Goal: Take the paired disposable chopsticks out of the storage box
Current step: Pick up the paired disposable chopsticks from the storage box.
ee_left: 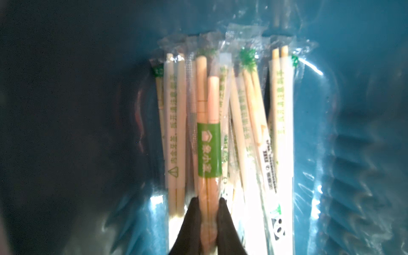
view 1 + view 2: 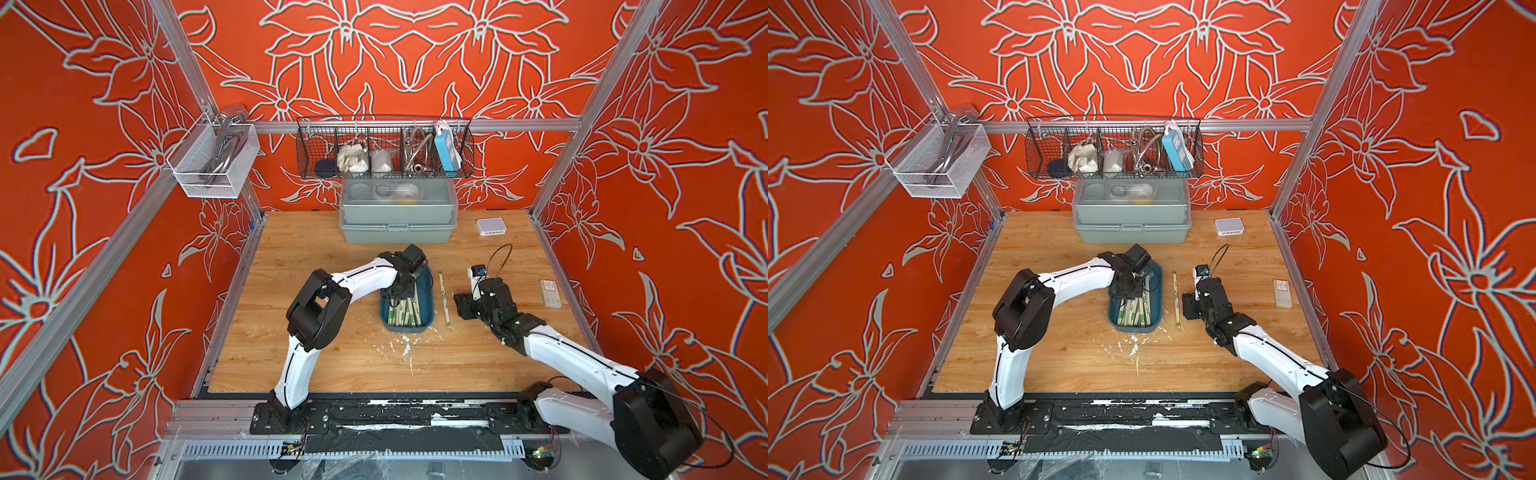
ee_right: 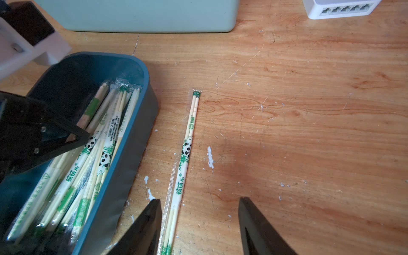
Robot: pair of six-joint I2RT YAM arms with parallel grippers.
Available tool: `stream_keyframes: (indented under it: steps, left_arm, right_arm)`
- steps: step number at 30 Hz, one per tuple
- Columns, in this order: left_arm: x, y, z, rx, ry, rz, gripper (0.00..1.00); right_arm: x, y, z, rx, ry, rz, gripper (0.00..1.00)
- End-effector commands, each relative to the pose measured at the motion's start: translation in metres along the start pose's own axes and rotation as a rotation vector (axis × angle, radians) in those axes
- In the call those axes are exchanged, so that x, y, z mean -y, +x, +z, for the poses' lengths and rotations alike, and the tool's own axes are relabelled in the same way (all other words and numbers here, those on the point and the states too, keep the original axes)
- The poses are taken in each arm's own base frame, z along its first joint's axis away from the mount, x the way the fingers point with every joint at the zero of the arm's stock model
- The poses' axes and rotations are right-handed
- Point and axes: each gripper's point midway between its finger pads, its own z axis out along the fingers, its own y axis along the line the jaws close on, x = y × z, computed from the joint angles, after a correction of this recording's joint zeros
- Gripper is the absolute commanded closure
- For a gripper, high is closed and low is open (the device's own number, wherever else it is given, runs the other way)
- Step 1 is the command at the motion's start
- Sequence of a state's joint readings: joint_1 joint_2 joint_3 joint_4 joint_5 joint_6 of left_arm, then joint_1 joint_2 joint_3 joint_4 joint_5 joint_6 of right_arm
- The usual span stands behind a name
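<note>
The storage box (image 2: pixel 428 299) (image 2: pixel 1156 299) is a dark blue tray in the middle of the wooden table. Several wrapped paired disposable chopsticks (image 2: pixel 409 311) (image 2: pixel 1136 311) (image 3: pixel 103 154) lie in it. My left gripper (image 2: pixel 401 293) (image 2: pixel 1127 291) (image 1: pixel 208 199) reaches down into the box. It is shut on a pair with a green band (image 1: pixel 208 150), one black finger on each side. Another wrapped pair (image 2: pixel 444 299) (image 2: pixel 1176 299) (image 3: pixel 185 154) lies on the table right of the box. My right gripper (image 2: pixel 462 306) (image 2: pixel 1188 306) (image 3: pixel 199 199) hovers open to the right of that pair, beside its middle, holding nothing.
A grey-green lidded box (image 2: pixel 398 216) stands behind the blue tray, under a black wire basket (image 2: pixel 384 149) on the back rail. A white hub (image 2: pixel 491 226) and a small white box (image 2: pixel 550 293) sit on the right. White flecks (image 2: pixel 405 345) mark the wood in front.
</note>
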State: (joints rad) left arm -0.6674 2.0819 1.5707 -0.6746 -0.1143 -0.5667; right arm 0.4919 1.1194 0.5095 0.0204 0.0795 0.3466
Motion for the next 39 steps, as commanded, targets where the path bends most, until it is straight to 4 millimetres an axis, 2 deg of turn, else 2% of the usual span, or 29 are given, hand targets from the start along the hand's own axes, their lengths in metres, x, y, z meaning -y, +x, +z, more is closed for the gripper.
stream_keyframes:
  steps: [1, 5, 15, 26, 29, 34, 37, 39]
  left_arm:
    - [-0.002, -0.004, -0.021, 0.019, 0.011, 0.008, 0.90]
    - [-0.002, -0.005, -0.028, 0.029, 0.017, 0.008, 0.95]
    - [0.001, -0.013, -0.053, 0.051, 0.038, 0.014, 0.93]
    - [-0.006, -0.025, -0.098, 0.104, 0.057, 0.031, 0.95]
    - [-0.015, -0.025, -0.110, 0.116, 0.064, 0.023, 0.95]
    - [-0.046, -0.026, -0.123, 0.146, 0.068, -0.039, 0.95]
    - [-0.064, -0.026, -0.119, 0.147, 0.048, -0.060, 0.94]
    - [-0.074, -0.024, -0.109, 0.134, 0.041, -0.077, 0.95]
  right_arm:
    - [-0.001, -0.009, -0.002, 0.010, 0.012, 0.001, 0.40]
    - [-0.001, -0.008, -0.002, 0.007, 0.011, 0.001, 0.40]
    - [-0.001, -0.008, -0.002, 0.006, 0.012, -0.001, 0.40]
    - [0.000, -0.008, -0.002, 0.006, 0.017, -0.007, 0.39]
    - [-0.001, -0.009, -0.004, 0.015, 0.010, -0.012, 0.35]
    - [-0.002, -0.010, -0.008, 0.044, -0.004, -0.015, 0.26]
    - [-0.001, -0.010, -0.008, 0.050, -0.002, -0.013, 0.26]
    - [-0.001, -0.010, -0.007, 0.044, -0.002, -0.012, 0.26]
